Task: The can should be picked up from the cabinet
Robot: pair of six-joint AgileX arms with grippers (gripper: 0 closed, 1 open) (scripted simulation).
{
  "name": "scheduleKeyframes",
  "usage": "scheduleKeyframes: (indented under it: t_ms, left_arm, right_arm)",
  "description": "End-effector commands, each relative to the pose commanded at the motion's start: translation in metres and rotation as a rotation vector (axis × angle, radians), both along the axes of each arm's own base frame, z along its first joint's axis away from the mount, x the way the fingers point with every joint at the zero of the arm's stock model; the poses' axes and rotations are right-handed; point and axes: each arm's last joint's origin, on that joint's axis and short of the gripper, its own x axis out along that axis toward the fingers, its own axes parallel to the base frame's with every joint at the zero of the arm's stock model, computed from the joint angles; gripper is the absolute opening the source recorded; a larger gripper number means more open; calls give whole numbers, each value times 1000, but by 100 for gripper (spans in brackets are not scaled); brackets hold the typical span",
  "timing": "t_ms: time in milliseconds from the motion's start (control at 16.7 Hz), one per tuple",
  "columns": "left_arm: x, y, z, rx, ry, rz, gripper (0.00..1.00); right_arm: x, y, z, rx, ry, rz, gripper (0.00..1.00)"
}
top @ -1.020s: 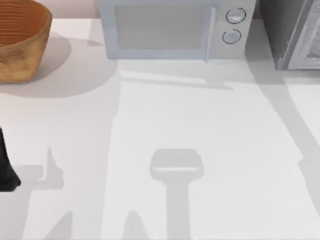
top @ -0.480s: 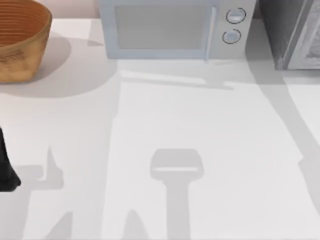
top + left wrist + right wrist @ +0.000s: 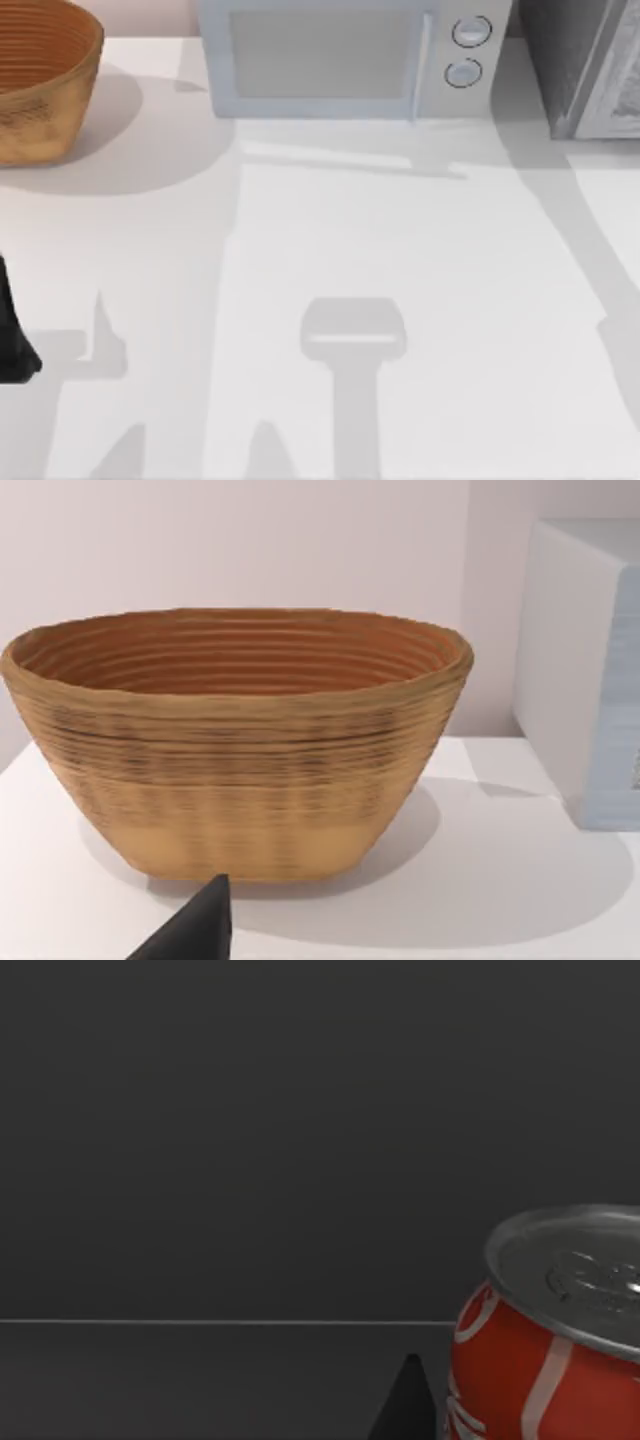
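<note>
Overhead, our left arm (image 3: pixel 12 335) shows as a dark shape at the table's (image 3: pixel 400 250) left edge, parked there. A woven basket (image 3: pixel 40 80) sits in the far left corner, a pale microwave (image 3: pixel 340 60) stands along the far edge near the middle, and the grey cabinet (image 3: pixel 585 65) occupies the far right corner. Shadows of the arms fall across the white surface.

Next, from the left wrist, we look straight at the basket (image 3: pixel 240 740), upright on the table with the microwave's side (image 3: pixel 585 670) just beside it. One dark fingertip of our left tool (image 3: pixel 195 930) pokes in, near the basket's base; we cannot tell whether this tool is apart or together.

Finally, from the right wrist, we face the cabinet's dark interior (image 3: pixel 250 1140) with its shelf floor below. The red can (image 3: pixel 545 1330) stands upright on that floor, its silver lid facing up. A single dark fingertip of our right tool (image 3: pixel 405 1405) rises just beside the can, close to its side, though contact is unclear. Whether that tool is apart or closed, we cannot tell.
</note>
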Motion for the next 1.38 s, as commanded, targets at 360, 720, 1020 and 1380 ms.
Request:
scheduleKeyframes:
  t_ms: [360,720,1020,1380]
  left_arm:
    - [0,0,0,0,0,0,100]
    - [0,0,0,0,0,0,100]
    - [0,0,0,0,0,0,100]
    - [0,0,0,0,0,0,100]
  right_arm:
    - [-71,14,30,-3,5,3,0]
    - [-177,2,60,0,0,0,0]
    - [-179,1,60,3,-2,-2,0]
    - [-195,-18,35,3,-9,11,0]
